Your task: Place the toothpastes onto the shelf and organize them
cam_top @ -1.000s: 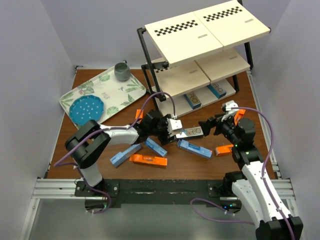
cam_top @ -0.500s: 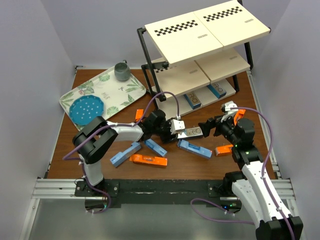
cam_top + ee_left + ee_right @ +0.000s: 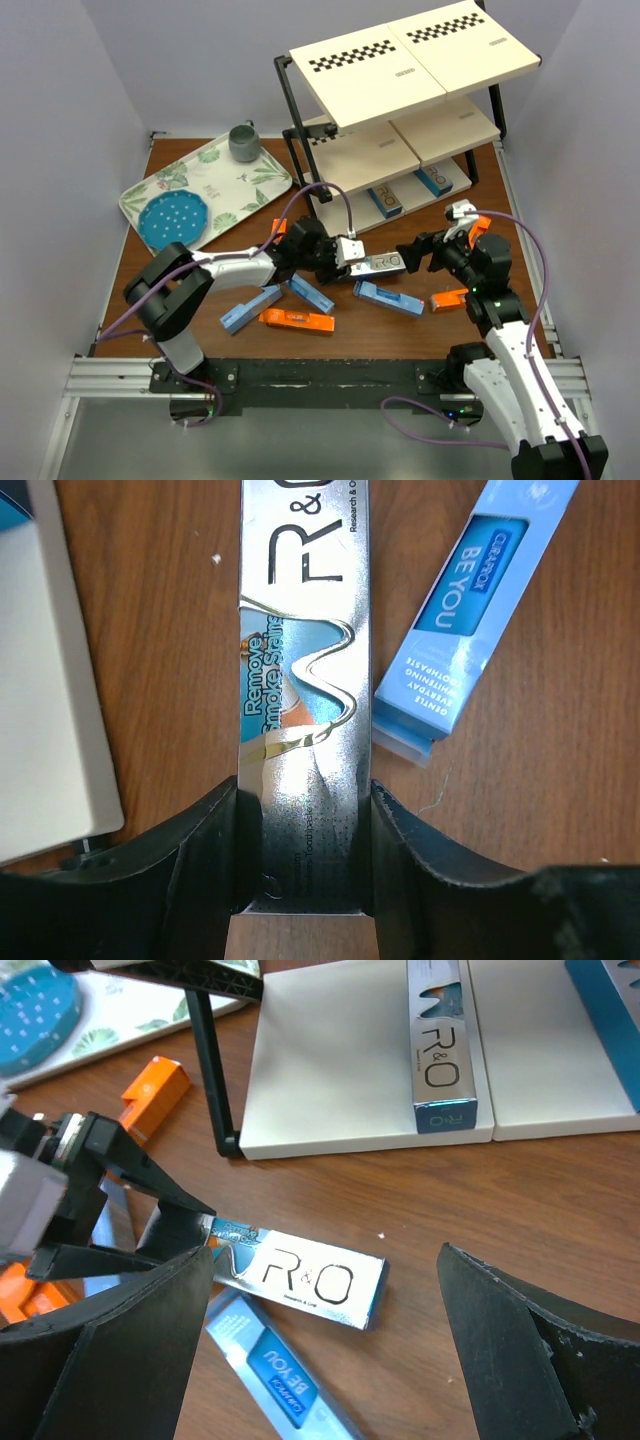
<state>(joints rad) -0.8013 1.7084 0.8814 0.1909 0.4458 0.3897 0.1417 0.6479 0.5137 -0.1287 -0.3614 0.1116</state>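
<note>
Brown wooden table (image 3: 206,327), seen from above and from both wrists. The left gripper (image 3: 305,825) is clamped on one end of a silver carton (image 3: 305,680) marked "R&O", one black finger (image 3: 205,870) pressed to each long side. The carton's free end points toward the right arm and appears to rest on the wood, though the views do not settle whether it is slightly raised. Just beside it lies a blue carton (image 3: 470,610) lettered "BE YOU", angled away and not touching it.

The right gripper (image 3: 425,252) stands near the silver carton's free end with its jaws spread wide and nothing between them.

Behind both grippers rises the shelf (image 3: 400,70), a black frame with slanted cream boards. Its lowest tier carries a second silver carton (image 3: 440,1045) and a third, each on its own board.

Loose on the table are an orange carton (image 3: 297,320) and a pale blue carton (image 3: 250,310) near the left arm, and a short orange carton (image 3: 448,300) by the right arm. At far left sits a leaf-patterned tray (image 3: 250,185).
</note>
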